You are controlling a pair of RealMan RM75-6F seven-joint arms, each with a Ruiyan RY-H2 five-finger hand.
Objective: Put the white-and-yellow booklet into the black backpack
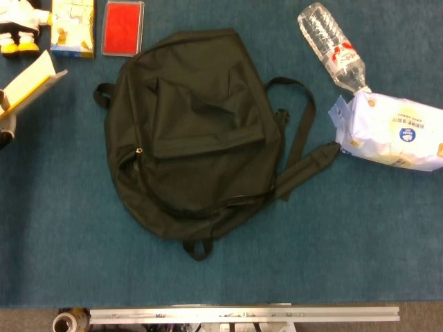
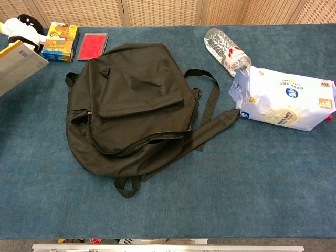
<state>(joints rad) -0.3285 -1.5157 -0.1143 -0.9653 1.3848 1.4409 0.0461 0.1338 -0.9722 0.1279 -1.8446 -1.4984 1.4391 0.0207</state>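
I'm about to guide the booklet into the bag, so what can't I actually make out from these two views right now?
- Left hand: only a sliver at the head view's left edge; the grip on the booklet cannot be judged. In the chest view the edge cuts it off entirely.
- Right hand: in neither view.
- Backpack interior: the zipper gap shows only dark fabric, so how far it opens is unclear.
- Booklet's lower end: cut by the left edge in the chest view.

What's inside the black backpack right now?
Cannot tell: the black backpack lies flat with its zipper gaping slightly, showing only dark interior. The white-and-yellow booklet is outside, at the table's left edge.
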